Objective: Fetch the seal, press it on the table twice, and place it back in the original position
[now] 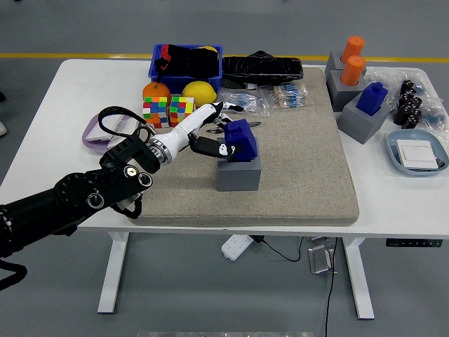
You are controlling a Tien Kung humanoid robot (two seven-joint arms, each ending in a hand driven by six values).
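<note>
- Currently, head view: left hand (214,138) pinching the blue seal (238,141) from its left side, fingers (208,147) wrapped on the near-left face.
- Seal tilted, top leaning left toward the hand, base at the top of the grey holder (239,171); whether fully clear of the socket, cannot tell.
- Holder standing mid-left on the tan mat (302,168), itself lying on the white worktop (49,133).
- Right hand absent from the view.
- Judged step: drawing the seal out of the holder.
- To do well: straighten the seal and lift straight up, so the base does not bind and drag the holder along; keep the pinch firm and low on the body.
- Then carry to bare mat near the holder for pressing, clear of the two colour cubes (168,110) at far left.
- Writing: none legible; small white mark on the black gripper finger in front of the seal, too small to read.
</note>
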